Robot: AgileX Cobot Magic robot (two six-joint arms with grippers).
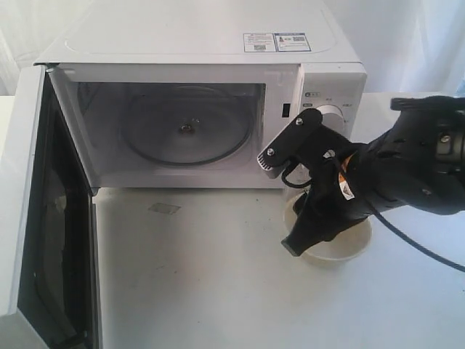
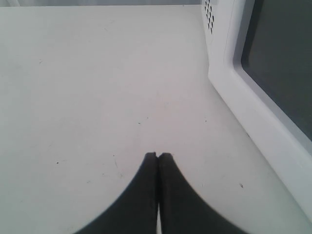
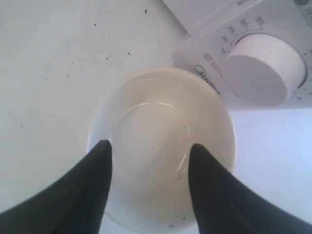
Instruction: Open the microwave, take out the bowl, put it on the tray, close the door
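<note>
**Bowl out on the table, microwave gaping**

Spotted the bowl (image 1: 349, 243) lower right of centre in the exterior view, sitting upright on the white table (image 1: 203, 291). Just in front of the microwave (image 1: 182, 36), right below the knob panel. Small, round, cream-yellow, plain and smooth, with a soft shine on the inside. Half hidden out there behind the black arm (image 1: 407, 167). Much clearer from the right wrist camera: most of the rim in view, pale glossy inside, and a round white knob (image 3: 265, 68) just past the far edge.

Also worth noting the door (image 1: 29, 203), swung all the way open down the left edge of the frame, dark window showing. Plus the glass turntable (image 1: 187, 134) inside the cavity, upper left of centre, and a couple of stickers (image 1: 276, 41) on top.

On to the right gripper (image 1: 279, 205): spread wide, parked right over the bowl. One finger up in front of the knob panel, the other reaching down by the bowl's left rim. Same story from the wrist camera, with both black fingertips (image 3: 97, 161) well apart over the bowl, one of them near the rim. Not clamped on anything. No telling about contact with the rim, though.

And the left gripper (image 2: 158, 156): pinched fully shut, nothing between the tips, low over the table close to the door.
</note>
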